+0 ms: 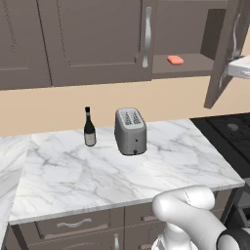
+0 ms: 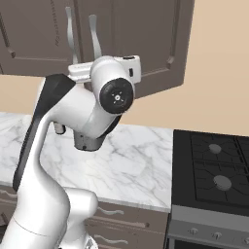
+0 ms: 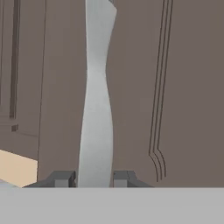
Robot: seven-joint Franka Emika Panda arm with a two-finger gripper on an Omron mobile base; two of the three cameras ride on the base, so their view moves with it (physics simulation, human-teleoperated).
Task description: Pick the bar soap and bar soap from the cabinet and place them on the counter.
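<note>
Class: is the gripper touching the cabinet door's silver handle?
Touching. In the hand view the handle runs down between both fingertips, filling the space with no visible gap on either side.

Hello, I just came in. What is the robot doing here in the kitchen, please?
The robot arm is at the wall cabinet. Its gripper has closed on the long silver handle of the right-hand door, which stands partly open. Inside, one pink bar soap lies on the shelf. The marble counter below holds a toaster and a dark bottle, and no soap has been set down there yet.
</note>
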